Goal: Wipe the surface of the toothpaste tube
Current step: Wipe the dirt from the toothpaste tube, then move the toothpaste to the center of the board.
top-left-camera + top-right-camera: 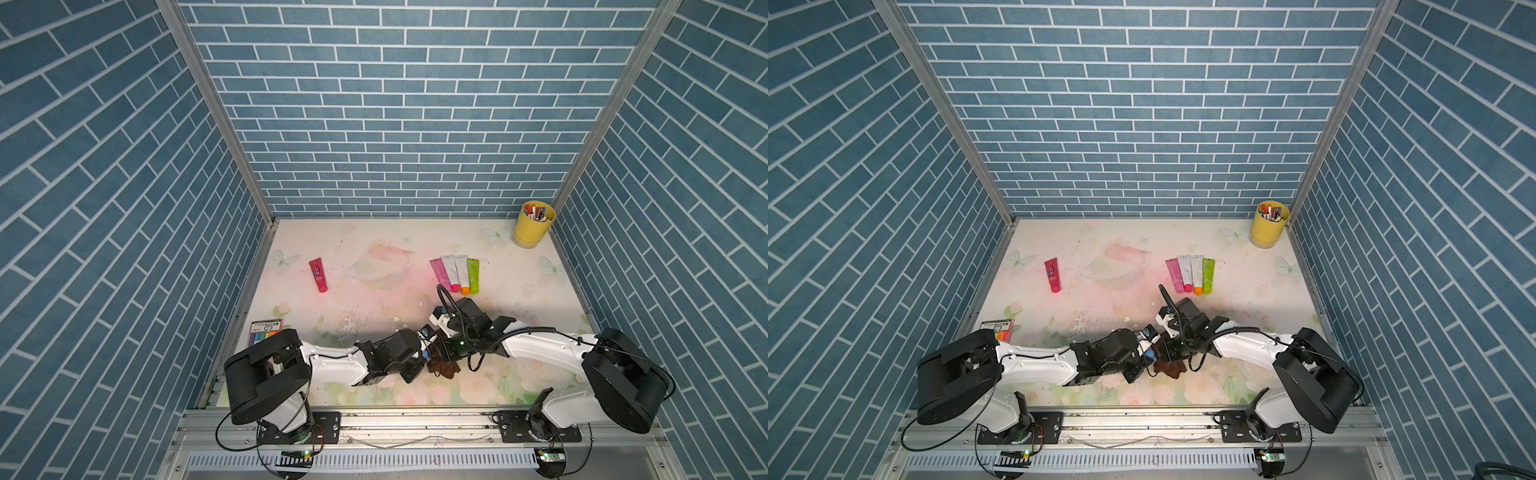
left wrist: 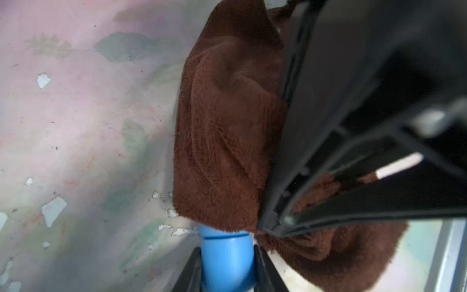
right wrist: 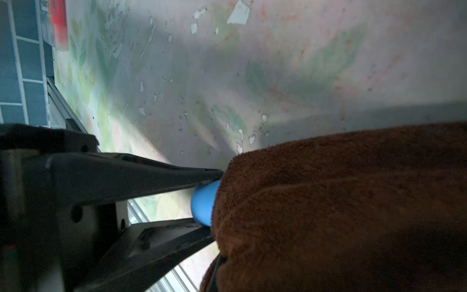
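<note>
Brown cloth (image 2: 227,139) pinched tight by right gripper (image 2: 267,226) and wrapped over tube (image 3: 202,204), held above table (image 1: 374,299) front by its blue end in left gripper (image 2: 226,249), axis running gripper to gripper, so wiping likely along it, away from left.

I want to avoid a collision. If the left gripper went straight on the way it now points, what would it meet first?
Probably the brown cloth: it starts right past the blue cap clamped in the left gripper. The right gripper, pinching that cloth, sits just beside.
</note>
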